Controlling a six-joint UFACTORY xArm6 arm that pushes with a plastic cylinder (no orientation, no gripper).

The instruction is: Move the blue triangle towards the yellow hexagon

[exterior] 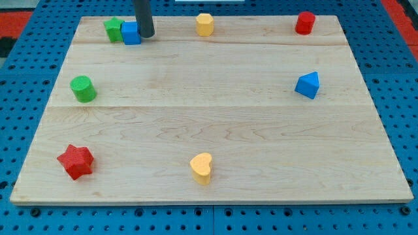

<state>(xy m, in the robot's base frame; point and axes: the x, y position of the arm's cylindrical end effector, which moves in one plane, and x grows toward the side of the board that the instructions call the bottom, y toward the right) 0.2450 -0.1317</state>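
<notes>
The blue triangle (307, 85) lies near the board's right edge, about mid-height in the view. The yellow hexagon (205, 24) stands at the top centre of the board, well up and to the left of the triangle. My tip (146, 34) is at the top left, touching the right side of a blue cube (131, 32). It is far to the left of the blue triangle and left of the yellow hexagon.
A green star (113, 29) sits against the blue cube's left side. A red cylinder (304, 23) is at the top right. A green cylinder (83, 89) is at the left. A red star (76, 161) is at the bottom left. A yellow heart (202, 168) is at the bottom centre.
</notes>
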